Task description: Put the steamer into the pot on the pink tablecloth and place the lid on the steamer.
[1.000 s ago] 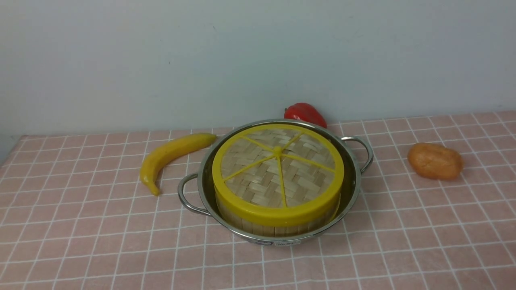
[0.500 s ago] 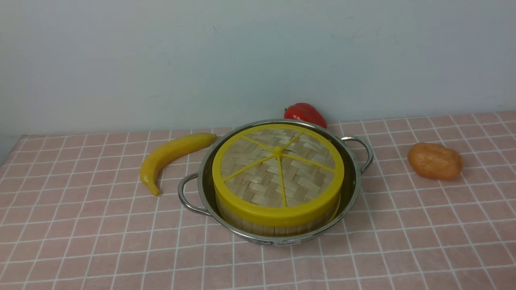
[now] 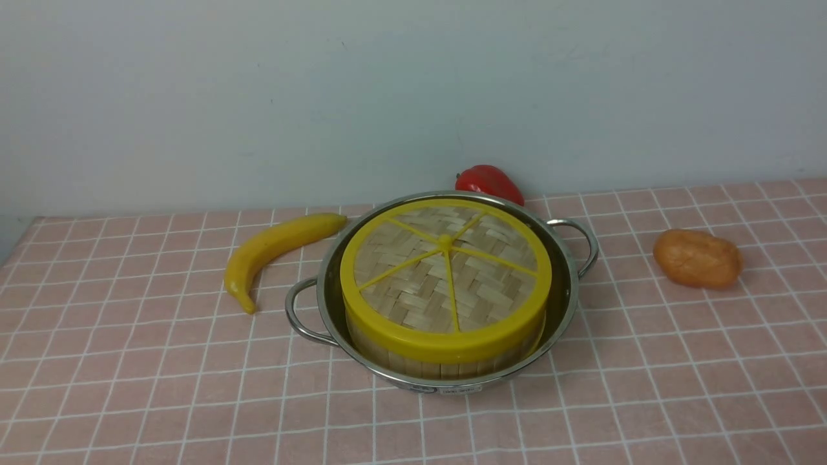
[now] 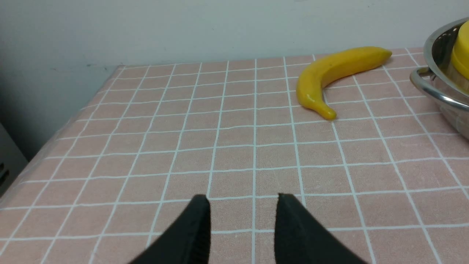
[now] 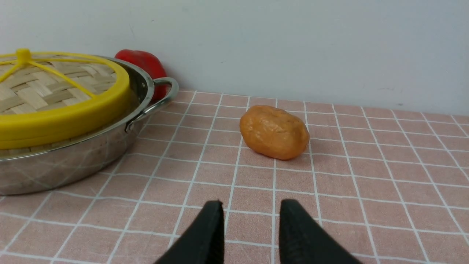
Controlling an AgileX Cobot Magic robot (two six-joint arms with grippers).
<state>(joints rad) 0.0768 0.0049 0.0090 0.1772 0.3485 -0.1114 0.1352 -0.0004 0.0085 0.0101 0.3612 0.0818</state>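
Nothing moved, lid [image 3: 446,271] still on steamer [image 3: 426,365] in pot [image 3: 568,284], both pincers spread, empty

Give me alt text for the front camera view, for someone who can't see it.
A steel pot on a pink tablecloth holds a bamboo steamer with its woven lid on. A banana lies left of it, a red pepper behind, an orange-brown potato-like lump right.

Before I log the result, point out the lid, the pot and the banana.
lid [image 3: 446,243], front view, centre knob.
pot [image 3: 568,284], front view, right rim.
banana [image 3: 274,245], front view, mid-body.
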